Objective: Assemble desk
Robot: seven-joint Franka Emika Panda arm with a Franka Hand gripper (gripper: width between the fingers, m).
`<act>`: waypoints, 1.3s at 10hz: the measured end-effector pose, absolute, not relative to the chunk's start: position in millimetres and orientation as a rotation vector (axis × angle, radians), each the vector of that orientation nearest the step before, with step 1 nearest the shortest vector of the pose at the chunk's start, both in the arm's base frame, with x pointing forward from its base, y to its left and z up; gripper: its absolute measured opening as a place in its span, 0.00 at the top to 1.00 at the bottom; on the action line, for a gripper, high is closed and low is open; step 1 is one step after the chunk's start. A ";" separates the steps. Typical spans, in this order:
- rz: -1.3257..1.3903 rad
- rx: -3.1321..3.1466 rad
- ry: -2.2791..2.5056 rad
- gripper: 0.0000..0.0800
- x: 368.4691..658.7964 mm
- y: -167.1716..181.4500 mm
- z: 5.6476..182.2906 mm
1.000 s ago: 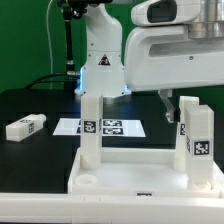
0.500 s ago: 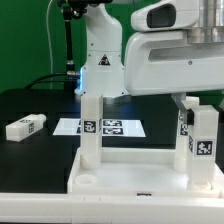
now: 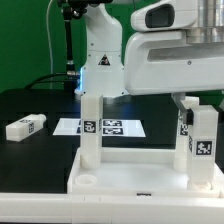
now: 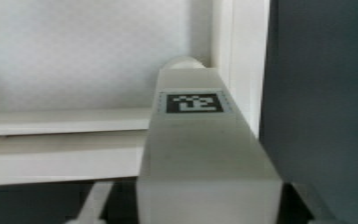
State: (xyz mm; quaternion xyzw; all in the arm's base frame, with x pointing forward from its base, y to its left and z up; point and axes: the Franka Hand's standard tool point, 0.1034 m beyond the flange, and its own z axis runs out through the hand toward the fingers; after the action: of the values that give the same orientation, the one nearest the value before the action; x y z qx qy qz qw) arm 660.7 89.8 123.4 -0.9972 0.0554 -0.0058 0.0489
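I've got the gripper (image 3: 188, 102) sitting right at the top of the right leg (image 3: 197, 138), on the exterior view's right. The fingers are clamped on it. On the wrist view that right leg (image 4: 202, 150) fills the middle, its tag (image 4: 195, 101) facing the camera. It stands upright at the near right of the tabletop (image 3: 130, 172). The left leg (image 3: 92, 128) stands upright at the far left corner. Beyond them the marker board (image 3: 112, 127) lies flat on the black table (image 3: 40, 105). Over on the exterior view's left, a loose leg (image 3: 25, 127) lies on its side, well apart from the tabletop.
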 end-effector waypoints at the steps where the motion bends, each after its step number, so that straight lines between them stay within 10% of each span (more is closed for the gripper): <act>1: -0.009 -3.025 0.324 0.64 660.5 89.7 123.2; 13: 0.037 -2.492 1.704 0.57 659.9 81.7 120.3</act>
State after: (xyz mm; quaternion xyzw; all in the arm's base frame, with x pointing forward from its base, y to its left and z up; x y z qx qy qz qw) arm 659.9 81.7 120.3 -0.8239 0.5633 0.0122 0.0610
